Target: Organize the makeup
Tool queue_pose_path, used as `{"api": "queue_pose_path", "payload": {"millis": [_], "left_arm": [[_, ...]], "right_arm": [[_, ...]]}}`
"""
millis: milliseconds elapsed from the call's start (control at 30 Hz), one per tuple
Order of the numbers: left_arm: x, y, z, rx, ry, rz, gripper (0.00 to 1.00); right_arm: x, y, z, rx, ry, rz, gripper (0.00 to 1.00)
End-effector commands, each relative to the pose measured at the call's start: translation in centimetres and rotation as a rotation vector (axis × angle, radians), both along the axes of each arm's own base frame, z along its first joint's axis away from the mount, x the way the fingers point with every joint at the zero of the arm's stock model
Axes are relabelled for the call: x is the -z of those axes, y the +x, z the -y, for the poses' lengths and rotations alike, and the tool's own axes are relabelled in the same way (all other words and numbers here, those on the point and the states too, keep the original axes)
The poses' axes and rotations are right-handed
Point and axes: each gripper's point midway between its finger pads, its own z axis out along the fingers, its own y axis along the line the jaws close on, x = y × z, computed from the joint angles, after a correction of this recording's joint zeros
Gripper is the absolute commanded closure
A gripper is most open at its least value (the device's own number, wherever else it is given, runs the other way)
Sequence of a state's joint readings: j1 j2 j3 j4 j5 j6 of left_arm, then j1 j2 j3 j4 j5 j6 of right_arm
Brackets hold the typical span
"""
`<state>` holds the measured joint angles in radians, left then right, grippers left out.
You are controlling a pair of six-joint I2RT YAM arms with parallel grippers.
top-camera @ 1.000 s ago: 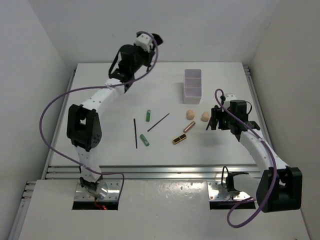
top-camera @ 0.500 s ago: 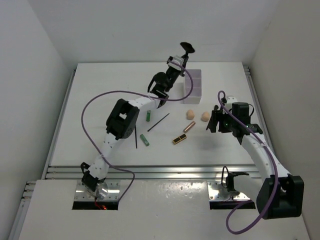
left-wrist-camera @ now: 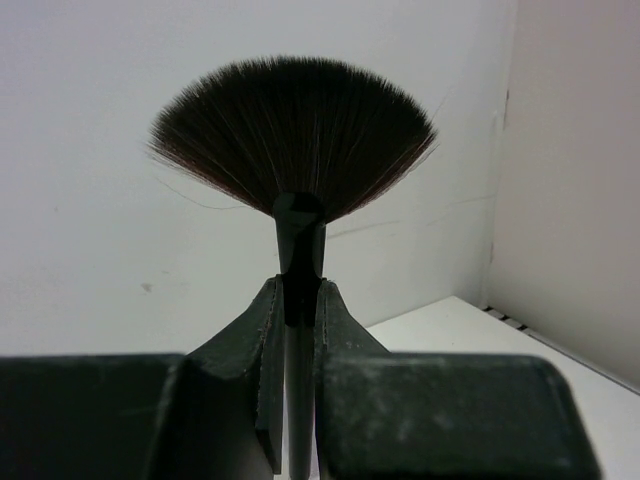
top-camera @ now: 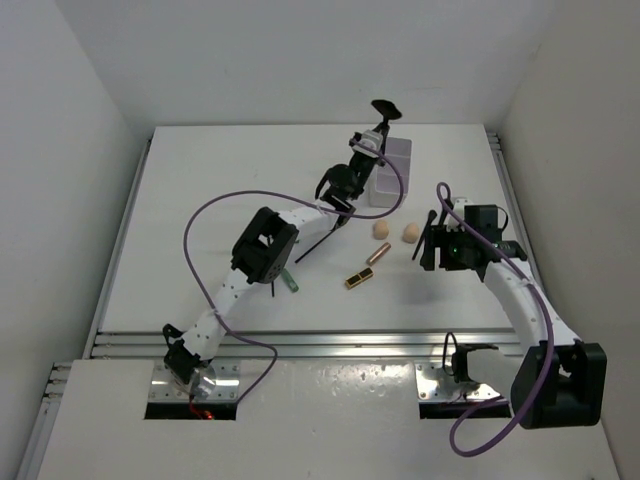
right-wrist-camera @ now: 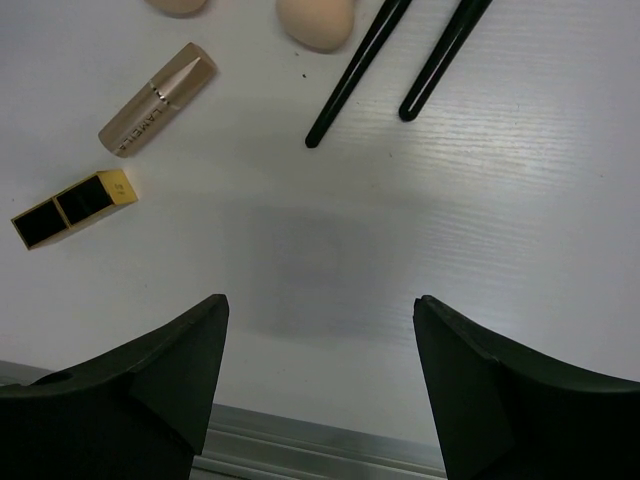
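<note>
Counter (top-camera: 200,200) white, box (top-camera: 395,165) toward far edge. Your left gripper (left-wrist-camera: 298,300) raised by box, jaws clamped on fan brush (left-wrist-camera: 292,135), bristles up. Your right gripper (right-wrist-camera: 320,305) hovers over counter, jaws wide open. In its view: two black handles (right-wrist-camera: 360,70), lipstick (right-wrist-camera: 72,207), rose-gold tube (right-wrist-camera: 158,98). Sponges (top-camera: 381,229) lie side by side near box.

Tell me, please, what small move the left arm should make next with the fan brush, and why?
Probably lower the fan brush handle-first into the white compartmented box, then open. The left gripper is shut on its handle, bristles up, and in the top view it overlaps the box's left edge, so a compartment seems to lie roughly below.
</note>
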<state>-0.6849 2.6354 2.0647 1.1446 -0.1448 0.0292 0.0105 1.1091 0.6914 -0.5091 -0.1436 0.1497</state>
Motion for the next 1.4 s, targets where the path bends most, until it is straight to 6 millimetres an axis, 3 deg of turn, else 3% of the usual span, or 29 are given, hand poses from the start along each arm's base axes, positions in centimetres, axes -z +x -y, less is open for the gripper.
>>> {"api": "queue_pose_path", "payload": {"millis": [0, 133, 233, 367, 400, 433, 467, 600, 700, 967, 1067, 1100, 1233, 1367], "left_arm": [[-3.5, -0.3, -1.8, -0.055, -0.086, 0.078, 1.0], [-4.7, 0.2, -4.6, -0.113, -0.039, 0.097, 1.0], [-6.1, -0.6, -4.0, -0.07, -0.017, 0.12, 1.0], [-5.7, -1.1, -2.3, 0.028, -0.011, 0.118, 1.0], [-7.0, -0.9, -2.1, 0.033, -0.038, 0.142, 1.0], [-4.8, 0.0, -1.7, 0.031, -0.045, 0.105, 1.0], [-4.8, 0.4, -1.8, 0.02, -0.059, 0.11, 1.0], [-6.9, -0.4, -1.6, 0.027, -0.107, 0.146, 1.0], [-7.1, -0.8, -1.2, 0.052, -0.083, 0.147, 1.0], [-1.6, 1.1, -0.5, 0.046, -0.083, 0.022, 1.0], [-0.9, 1.0, 0.2, 0.065, -0.105, -0.005, 1.0], [0.3, 1.1, 0.6, 0.077, -0.093, -0.026, 1.0], [2.1, 1.1, 1.4, 0.112, -0.072, -0.058, 1.0], [3.3, 1.6, 1.1, 0.077, -0.045, -0.083, 1.0]], "right_arm": [[-1.4, 0.9, -0.2, -0.016, 0.013, 0.023, 0.25], [-1.4, 1.3, -0.3, -0.021, 0.017, 0.027, 0.25], [-1.2, 1.5, -0.6, -0.029, 0.028, 0.021, 0.25], [-1.1, 1.7, -0.8, -0.041, 0.04, 0.012, 0.25], [-1.2, 1.7, -0.9, -0.043, 0.045, 0.007, 0.25], [-1.2, 1.6, -1.0, -0.051, 0.049, 0.004, 0.25], [-1.2, 1.5, -1.0, -0.052, 0.048, -0.002, 0.25], [-1.6, 1.0, -0.8, -0.058, 0.036, -0.019, 0.25], [-1.2, 0.5, -0.8, -0.061, 0.03, -0.031, 0.25], [-1.3, 0.2, 0.4, -0.042, 0.005, -0.047, 0.25], [-0.9, -0.2, 0.7, -0.043, -0.005, -0.071, 0.25], [-1.1, -0.1, 0.8, -0.037, -0.004, -0.067, 0.25], [-0.7, -0.2, 0.9, -0.032, -0.003, -0.093, 0.25], [-0.8, 0.1, 1.5, 0.012, -0.015, -0.101, 0.25]]}}
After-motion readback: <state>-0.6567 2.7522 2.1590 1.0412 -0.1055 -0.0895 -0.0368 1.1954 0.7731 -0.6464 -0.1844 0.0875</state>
